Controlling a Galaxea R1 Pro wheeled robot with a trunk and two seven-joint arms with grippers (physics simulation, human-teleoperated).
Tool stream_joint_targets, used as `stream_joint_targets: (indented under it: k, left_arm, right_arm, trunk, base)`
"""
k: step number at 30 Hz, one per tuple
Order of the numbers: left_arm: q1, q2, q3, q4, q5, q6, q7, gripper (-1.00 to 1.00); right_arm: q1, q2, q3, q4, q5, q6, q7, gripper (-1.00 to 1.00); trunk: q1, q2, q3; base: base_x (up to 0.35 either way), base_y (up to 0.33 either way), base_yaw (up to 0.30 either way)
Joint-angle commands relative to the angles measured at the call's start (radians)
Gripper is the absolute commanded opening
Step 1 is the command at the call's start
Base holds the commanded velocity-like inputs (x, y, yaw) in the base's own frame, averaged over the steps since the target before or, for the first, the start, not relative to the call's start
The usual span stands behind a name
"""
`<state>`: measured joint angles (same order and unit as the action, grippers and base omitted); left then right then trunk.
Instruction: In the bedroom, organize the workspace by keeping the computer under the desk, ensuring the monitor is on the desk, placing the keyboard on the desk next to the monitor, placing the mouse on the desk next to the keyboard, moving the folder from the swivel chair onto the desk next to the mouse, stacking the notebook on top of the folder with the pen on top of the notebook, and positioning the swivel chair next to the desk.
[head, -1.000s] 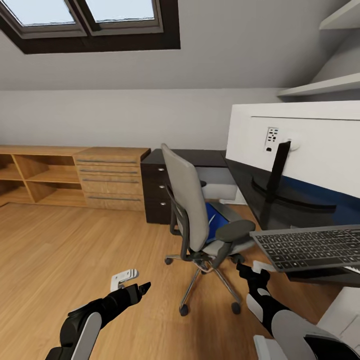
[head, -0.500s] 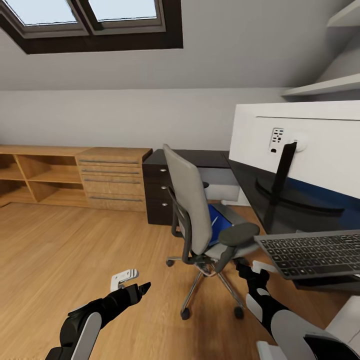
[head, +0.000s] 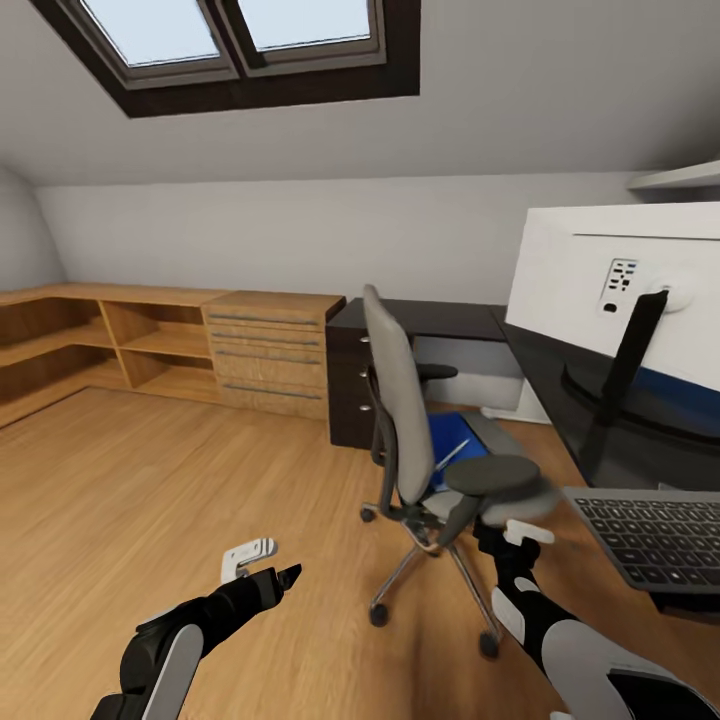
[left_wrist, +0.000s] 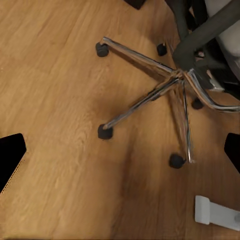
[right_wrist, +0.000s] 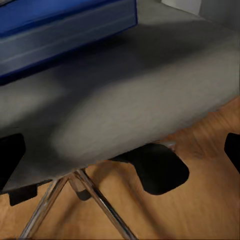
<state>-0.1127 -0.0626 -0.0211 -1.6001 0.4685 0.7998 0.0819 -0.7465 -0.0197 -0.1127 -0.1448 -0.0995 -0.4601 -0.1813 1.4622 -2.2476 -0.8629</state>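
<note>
Panning left since a second ago, my head camera now takes in more of the wooden shelving and less of the bench; both arms sit where they were in the picture. One swivel chair stands on the wood floor just beside the bench, its side toward me, one blue folder lying flat on its seat with a thin pale stick across it that I cannot identify. One monitor stands on the bench, white back facing me, and one keyboard lies near its stand at the bench's near edge. My left gripper hovers low over the floor, fingers spread with nothing between them; its wrist camera looks down on the chair's chrome base, where I count five casters. My right gripper hangs close by the seat's near edge, also parted and empty; its camera shows the grey seat and folder close up.
</note>
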Motion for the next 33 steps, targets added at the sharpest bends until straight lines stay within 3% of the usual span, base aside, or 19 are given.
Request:
stream_joint_targets:
  k: [1, 33]
  left_arm:
    - [-0.001, 0.0, 0.0, 0.0, 0.01, 0.004, 0.009, 1.0]
    - [-0.001, -0.002, -0.005, 0.033, 0.01, -0.003, 0.01, 1.0]
  right_arm:
    - [-0.001, 0.0, 0.002, 0.001, -0.009, -0.005, 0.003, 1.0]
    - [-0.001, 0.001, 0.002, 0.001, -0.009, -0.006, 0.003, 1.0]
  trunk:
    - [0.0, 0.0, -0.001]
    - [0.0, 0.0, -0.001]
  base:
    - [0.0, 0.0, 0.271]
    - [0.0, 0.0, 0.272]
